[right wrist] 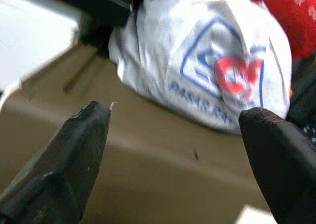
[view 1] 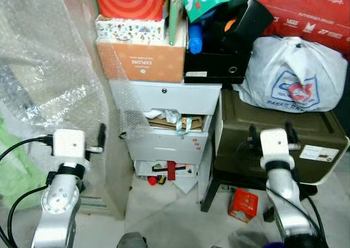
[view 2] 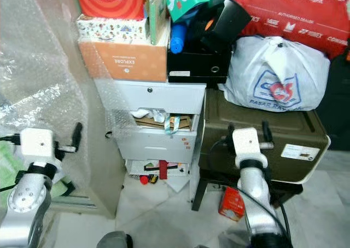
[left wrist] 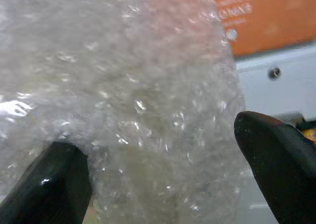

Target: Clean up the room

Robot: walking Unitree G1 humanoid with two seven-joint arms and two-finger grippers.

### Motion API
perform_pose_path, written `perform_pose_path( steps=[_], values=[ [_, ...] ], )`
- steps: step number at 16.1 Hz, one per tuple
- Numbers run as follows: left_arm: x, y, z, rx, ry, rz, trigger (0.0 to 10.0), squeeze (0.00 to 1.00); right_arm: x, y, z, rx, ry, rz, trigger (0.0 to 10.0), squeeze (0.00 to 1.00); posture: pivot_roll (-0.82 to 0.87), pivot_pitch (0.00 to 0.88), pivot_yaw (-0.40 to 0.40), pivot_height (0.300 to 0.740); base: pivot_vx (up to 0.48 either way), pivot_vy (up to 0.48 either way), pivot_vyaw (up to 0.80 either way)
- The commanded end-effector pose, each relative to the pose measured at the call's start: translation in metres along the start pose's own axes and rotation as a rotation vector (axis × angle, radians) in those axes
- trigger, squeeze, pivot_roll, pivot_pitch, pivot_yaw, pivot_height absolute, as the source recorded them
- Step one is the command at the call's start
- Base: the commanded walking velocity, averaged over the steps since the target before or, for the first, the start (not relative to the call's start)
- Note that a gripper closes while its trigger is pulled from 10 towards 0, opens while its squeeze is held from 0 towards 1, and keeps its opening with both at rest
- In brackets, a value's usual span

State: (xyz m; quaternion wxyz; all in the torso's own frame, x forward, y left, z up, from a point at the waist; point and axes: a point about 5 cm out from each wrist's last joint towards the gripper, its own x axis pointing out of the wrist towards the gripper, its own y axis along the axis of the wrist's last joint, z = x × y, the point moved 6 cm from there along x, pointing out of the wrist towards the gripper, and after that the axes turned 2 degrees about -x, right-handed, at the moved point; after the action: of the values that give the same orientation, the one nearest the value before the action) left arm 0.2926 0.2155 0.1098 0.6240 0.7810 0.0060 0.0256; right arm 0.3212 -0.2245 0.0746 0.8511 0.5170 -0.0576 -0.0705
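Little looks tidied: a small red carton [view 1: 243,203] lies on the floor beside stuffed grey drawers [view 1: 168,144]. Both pincers gape empty (left pincer [left wrist: 163,169] at crinkled clear bubble wrap [view 1: 49,67], right pincer [right wrist: 182,155] facing the white plastic bag [right wrist: 217,70]).

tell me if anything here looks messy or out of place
Yes. The middle drawer of the white cabinet hangs open, stuffed with paper. A small red box lies on the floor beside it, and bubble wrap drapes loosely on the left.
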Motion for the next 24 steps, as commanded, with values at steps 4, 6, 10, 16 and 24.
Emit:
perform_pose_path(
  steps=[4, 6, 10, 16, 24],
  values=[
    [-0.061, -0.111, -0.074, -0.022, 0.300, -0.470, 10.0, 0.00, -0.041, -0.086, 0.015, -0.079, -0.013, -0.282, 10.0, 0.00, 0.01, 0.005, 0.011, 0.740, 0.000, 0.000, 0.00],
    [-0.089, -0.138, -0.088, 0.009, 0.335, -0.584, 10.0, 0.00, -0.063, -0.124, 0.023, -0.087, -0.019, -0.424, 10.0, 0.00, 0.02, 0.005, 0.009, 0.740, 0.000, 0.000, 0.00],
    [-0.168, -0.198, -0.093, 0.136, 0.272, -0.911, 10.0, 0.00, -0.099, -0.163, 0.021, -0.169, 0.049, -0.551, 10.0, 0.00, 0.02, 0.032, 0.027, 0.740, 0.000, 0.000, 0.00],
    [-0.185, -0.237, -0.098, 0.187, 0.234, -1.069, 10.0, 0.00, -0.090, -0.166, 0.005, -0.143, 0.062, -0.566, 10.0, 0.00, 0.02, 0.039, 0.041, 0.740, 0.000, 0.000, 0.00],
    [-0.170, -0.259, -0.061, 0.093, 0.111, -1.254, 10.0, 0.00, -0.125, -0.201, -0.053, 0.027, 0.290, -0.915, 10.0, 0.00, -0.03, 0.000, 0.029, 0.740, 0.000, 0.000, 0.00]
  ],
)
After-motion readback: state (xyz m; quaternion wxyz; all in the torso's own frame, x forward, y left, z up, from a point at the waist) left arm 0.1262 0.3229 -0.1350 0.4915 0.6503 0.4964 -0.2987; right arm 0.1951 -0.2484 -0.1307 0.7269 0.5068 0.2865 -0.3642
